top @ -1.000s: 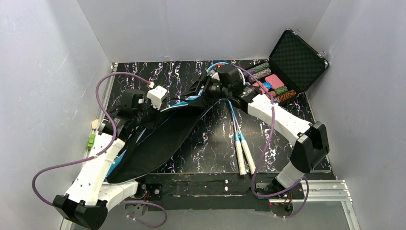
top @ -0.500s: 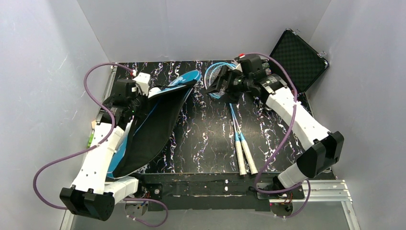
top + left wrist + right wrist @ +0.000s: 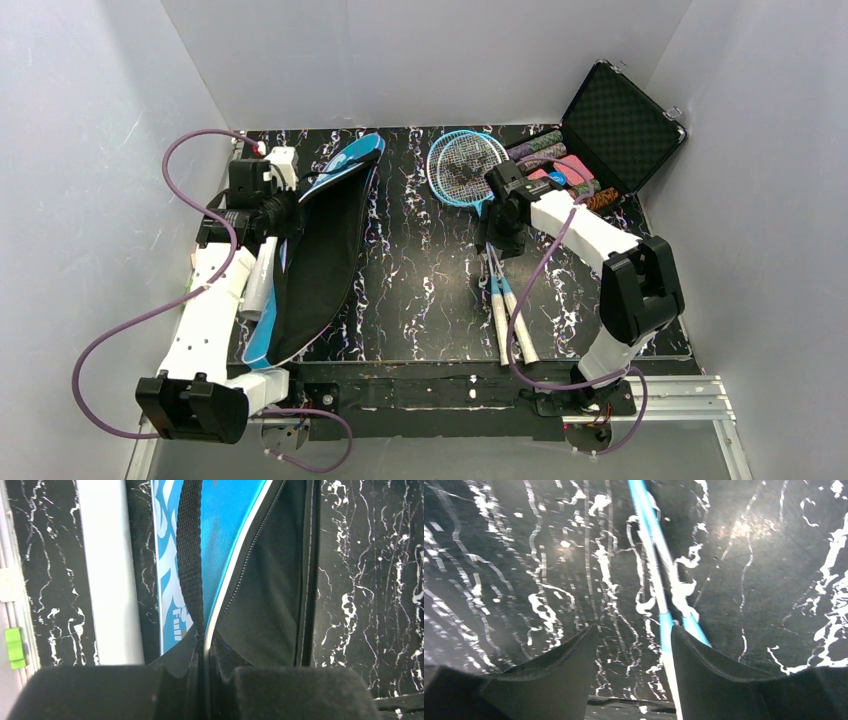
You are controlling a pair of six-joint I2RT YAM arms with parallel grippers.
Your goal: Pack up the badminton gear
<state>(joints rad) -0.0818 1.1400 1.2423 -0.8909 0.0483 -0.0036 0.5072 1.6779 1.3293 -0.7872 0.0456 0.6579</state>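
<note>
Left claw [image 3: 204,655] is clenched on the rim of the blue bag [image 3: 235,540], mouth gaping just ahead of it; right claw [image 3: 634,630] hangs released, both racket shafts [image 3: 647,535] just beneath its jaws. We fear it pinches one shaft only, or the thin shafts slip and twist

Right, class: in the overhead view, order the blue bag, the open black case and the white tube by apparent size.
1. blue bag
2. black case
3. white tube, the smallest as it shows; part of it may be hidden.
</note>
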